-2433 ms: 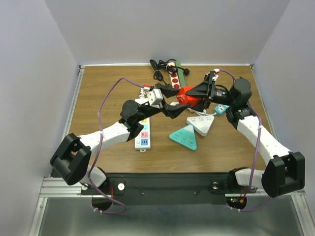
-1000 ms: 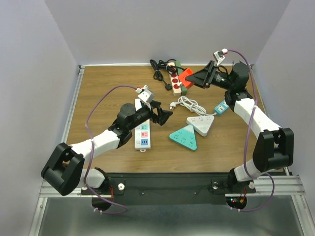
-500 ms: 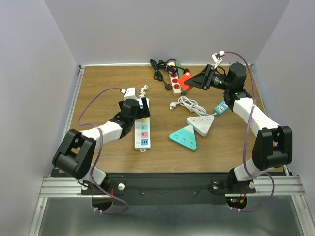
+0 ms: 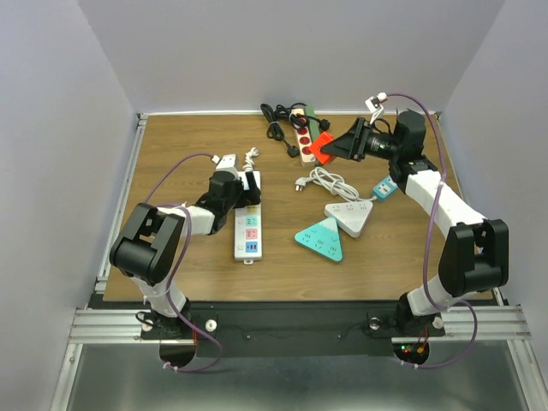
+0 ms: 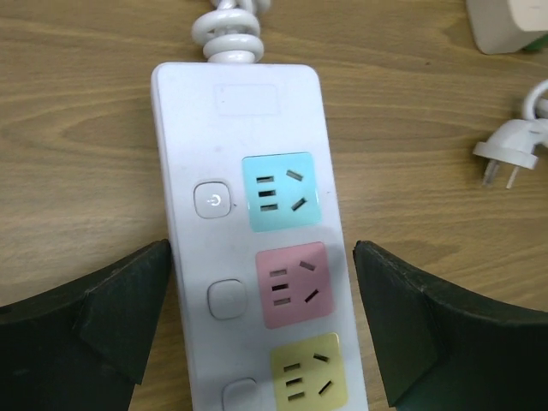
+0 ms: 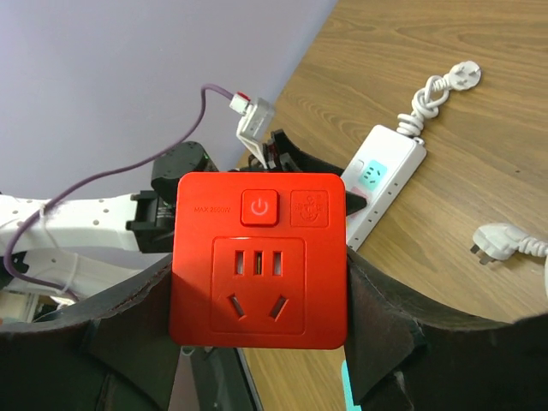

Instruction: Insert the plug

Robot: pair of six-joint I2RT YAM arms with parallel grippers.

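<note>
The white plug point(image 4: 300, 182) lies on the table at the end of its coiled white cable point(image 4: 330, 181); it also shows in the left wrist view point(image 5: 512, 152) and the right wrist view point(image 6: 492, 240). My left gripper point(image 4: 246, 190) point(image 5: 261, 321) is open and straddles the far part of the white power strip point(image 4: 248, 224) point(image 5: 257, 257), with its pink socket between the fingers. My right gripper point(image 4: 336, 147) point(image 6: 259, 282) is shut on a red socket cube point(image 4: 320, 149) point(image 6: 259, 257) and holds it in the air at the back right, socket face toward the wrist camera.
A white triangular socket block point(image 4: 349, 217) and a teal one point(image 4: 321, 239) lie at centre right. A strip with red sockets point(image 4: 304, 137) and a black cable point(image 4: 278, 120) lie at the back. A small teal box point(image 4: 385, 186) lies under my right arm.
My left gripper has pulled back from the table's centre to the left and now sits over the white power strip. My right gripper has lowered the red cube toward the back right.
</note>
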